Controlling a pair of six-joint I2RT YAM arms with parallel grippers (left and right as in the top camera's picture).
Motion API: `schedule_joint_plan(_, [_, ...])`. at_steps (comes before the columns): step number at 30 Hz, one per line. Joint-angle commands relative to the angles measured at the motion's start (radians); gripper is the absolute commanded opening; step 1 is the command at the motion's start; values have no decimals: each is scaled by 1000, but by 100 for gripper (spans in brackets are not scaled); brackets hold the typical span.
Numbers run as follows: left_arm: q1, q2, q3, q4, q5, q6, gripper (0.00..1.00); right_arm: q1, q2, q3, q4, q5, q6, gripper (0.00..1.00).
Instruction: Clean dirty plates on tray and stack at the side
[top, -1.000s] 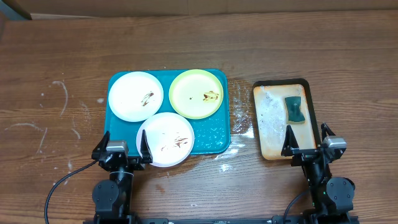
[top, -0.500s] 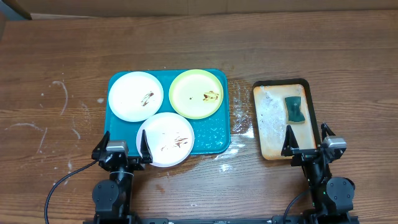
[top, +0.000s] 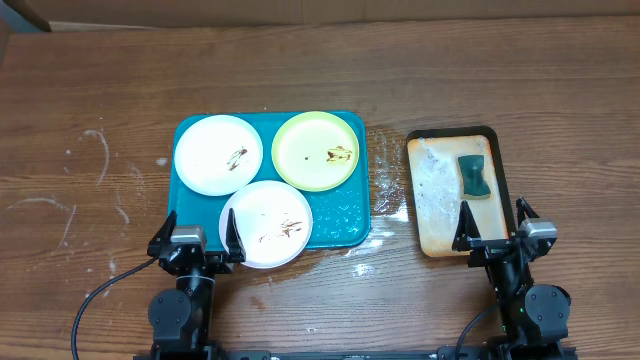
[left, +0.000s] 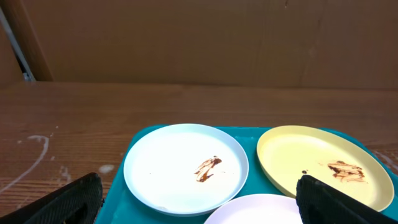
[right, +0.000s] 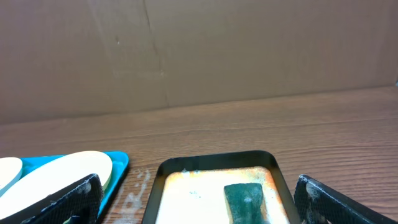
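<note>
Count, overhead view | teal tray (top: 345, 225): 1 | white plates (top: 218, 154) (top: 266, 223): 2, at 10 and 6 o'clock on it | yellow-green plate (top: 318, 150): 1, at 1 o'clock | black-rimmed tray (top: 432, 215): 1, at 3 o'clock of the teal tray | sponge (top: 473, 176): 1 | left gripper (top: 197, 232), right gripper (top: 493, 222): 2 | table (top: 100, 80): 1

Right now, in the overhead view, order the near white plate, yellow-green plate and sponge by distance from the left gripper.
1. near white plate, just right of the left gripper.
2. yellow-green plate, farther back and right.
3. sponge, far right.
</note>
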Motion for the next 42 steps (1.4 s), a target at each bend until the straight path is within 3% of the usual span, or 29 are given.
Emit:
schedule_joint_plan(1, [6, -10, -4, 0, 11, 16, 100, 8, -12, -11, 4, -1, -3, 100])
schedule_joint_plan(23, [6, -10, -4, 1, 11, 16, 100, 8, -12, -10, 17, -2, -2, 100])
schedule_joint_plan(28, [6, -10, -4, 0, 11, 16, 100, 8, -11, 5, 40, -96, 141, 100])
schedule_joint_plan(35, [6, -10, -4, 0, 11, 16, 100, 7, 61, 157, -161, -132, 162, 100])
schedule_joint_plan(42, [6, -10, -4, 0, 11, 16, 100, 7, 357, 457, -306, -172, 169, 100])
